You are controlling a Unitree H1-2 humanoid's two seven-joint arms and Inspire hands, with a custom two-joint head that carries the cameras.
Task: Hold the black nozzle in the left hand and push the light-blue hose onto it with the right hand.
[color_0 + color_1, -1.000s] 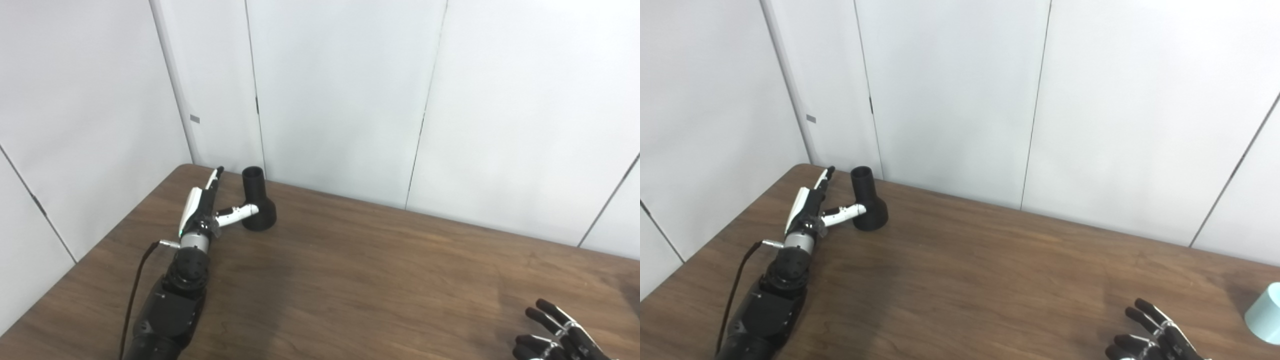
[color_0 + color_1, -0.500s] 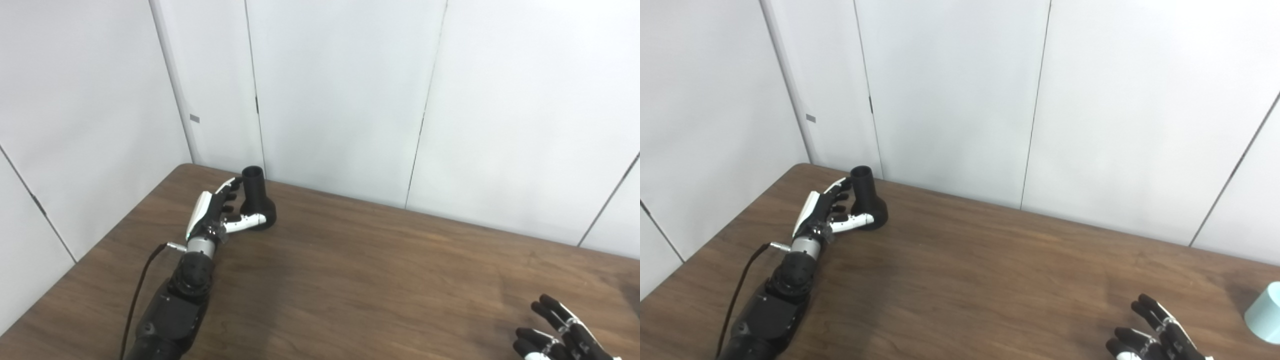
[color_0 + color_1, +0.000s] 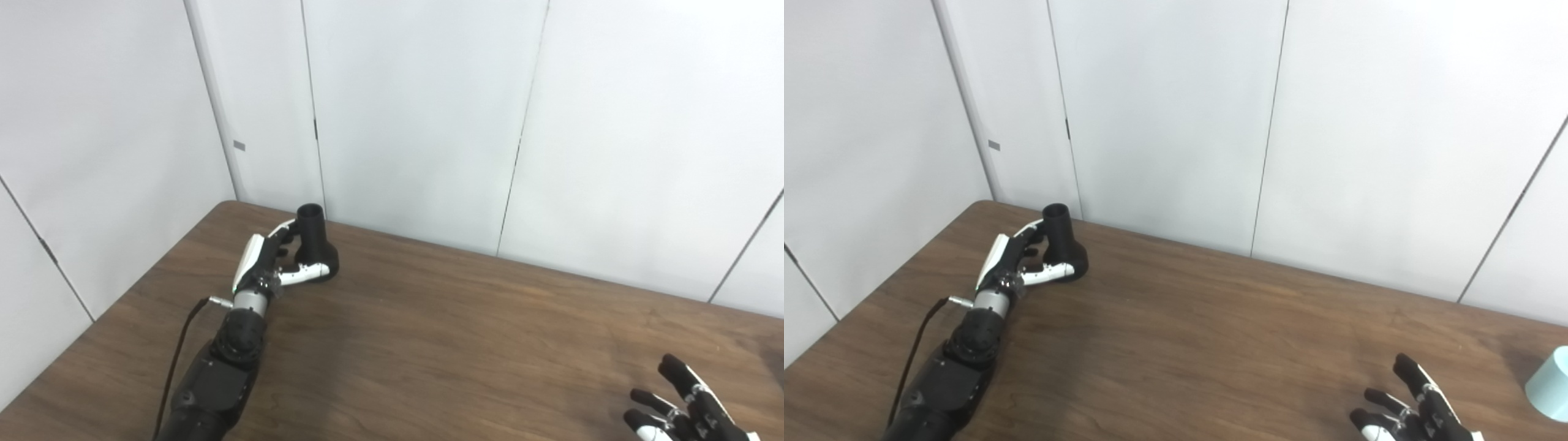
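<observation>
Moved: left hand [image 3: 269, 263] has closed in on the black nozzle [image 3: 313, 245]; a second ago its fingers pointed straight past the neck with only the thumb near the base, and now they curl round the neck while the thumb lies across the wide base.
Left hand state: wrapped about the nozzle and touching it, though a firm grip cannot be told from either view.
Nozzle: upright on the table [image 3: 429, 331], at the far left corner near the wall, narrow end up, not yet lifted.
Right hand: right hand [image 3: 1409, 413] low at the near right edge, fingers spread apart, holding nothing; it has shifted only slightly.
Hose: light-blue hose [image 3: 1549, 383] shows only as a pale blue end at the right edge of the right eye view, well apart from the right hand and untouched.
Meaning: the nozzle grasp looks nearly set, so lifting it should come next; picking up the hose and pushing it on both remain to do.
</observation>
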